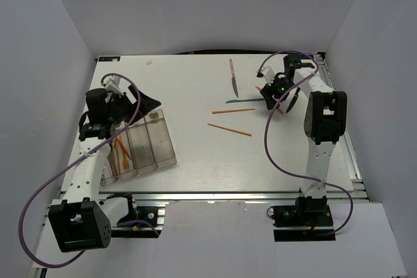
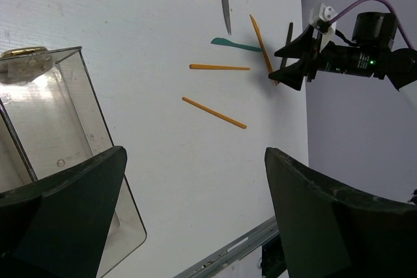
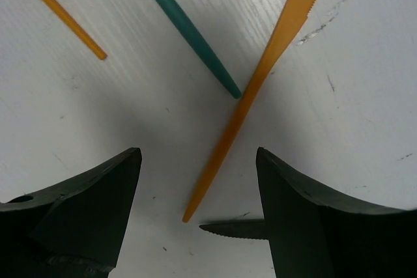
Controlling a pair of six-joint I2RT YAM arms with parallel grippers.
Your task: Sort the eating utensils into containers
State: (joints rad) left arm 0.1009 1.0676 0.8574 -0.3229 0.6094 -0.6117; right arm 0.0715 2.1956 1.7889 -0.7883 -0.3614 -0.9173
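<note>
Left gripper (image 2: 195,161): jaws spread wide, nothing in them, poised over the containers (image 1: 163,142)
Right gripper (image 3: 199,154): jaws wide and empty, low over the table (image 1: 195,161), straddling the handle end of the orange plastic knife (image 3: 260,83)
Containers: clear bins at the left of the table; orange pieces lie in the leftmost ones, and a gold spoon (image 2: 23,52) shows at one bin's end
Unsorted utensils: the orange plastic knife; a teal handle (image 3: 189,30) whose tip meets it; a dark-bladed knife (image 1: 232,77) farther back; two orange sticks (image 1: 233,111) (image 1: 229,129) mid-table, well apart from the bins
Stray item: a dark serrated tip (image 3: 234,229) just beside the right finger
Step, as we judge it: the grasp on the orange knife is not yet made
Risk one: the flat, thin knife slips out as the jaws close
Risk two: the closing jaws catch the serrated tip as well, so two pieces lift
Risk three: lifting drags the teal handle askew
</note>
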